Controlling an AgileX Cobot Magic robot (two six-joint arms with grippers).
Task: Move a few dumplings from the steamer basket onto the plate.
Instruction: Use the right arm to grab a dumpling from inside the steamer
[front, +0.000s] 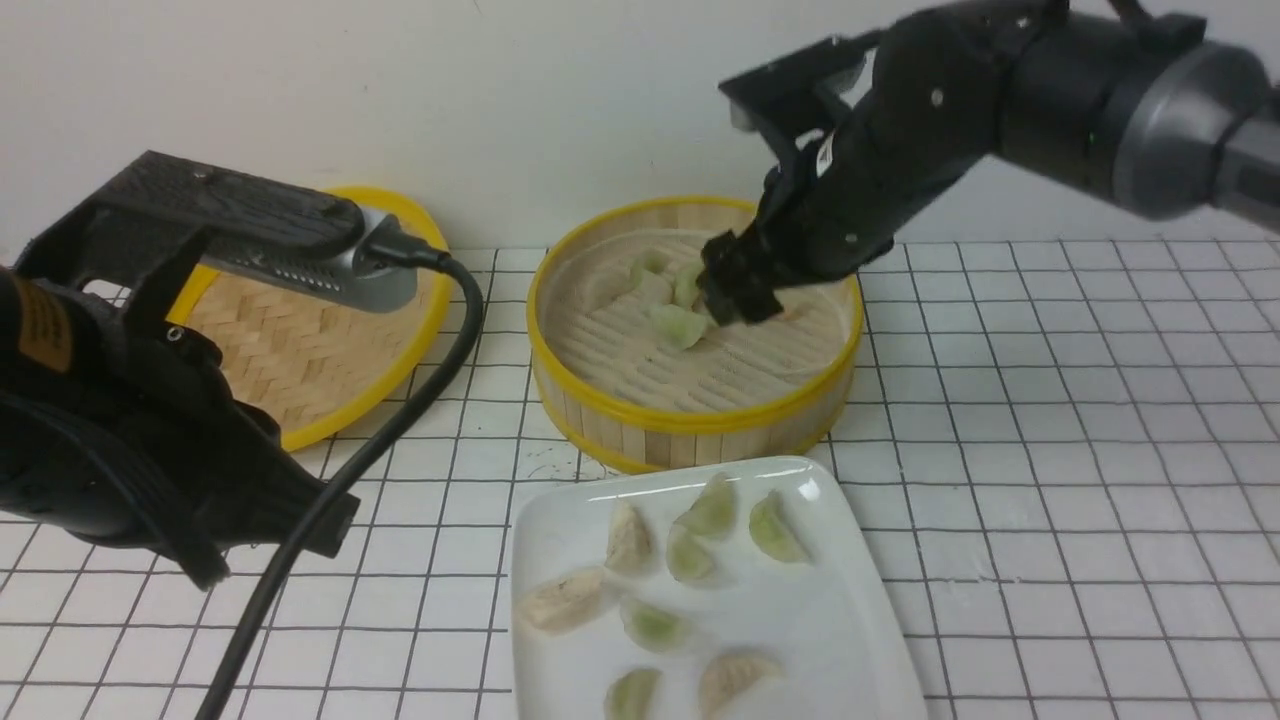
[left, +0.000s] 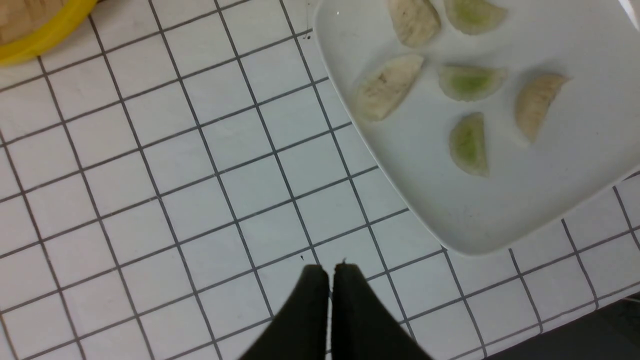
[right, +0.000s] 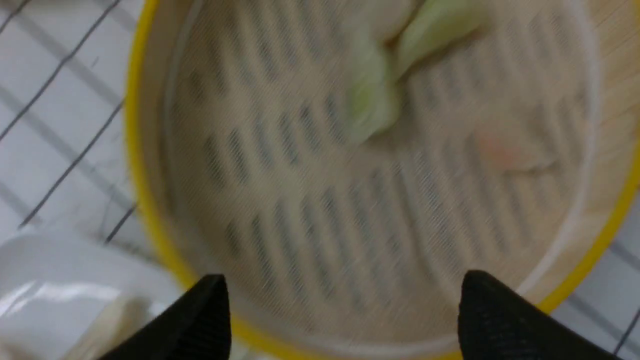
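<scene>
White gridded tabletop (front: 1050, 450) in the front view: the right gripper (front: 735, 292) hangs above the basket (front: 690, 425), green dumplings (front: 678, 325) just beside its tips; the plate (front: 860, 620), nearer than it, holds eight more. Left wrist view: the left gripper (left: 330, 295) is pinched closed and empty, with the plate just ahead. Right wrist view: jaws spread wide with nothing between them, blurred dumplings ahead.

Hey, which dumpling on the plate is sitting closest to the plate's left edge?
The large beige dumpling, lying almost against the left rim of the plate. Every other one, beige or green, sits farther in toward the middle.
</scene>
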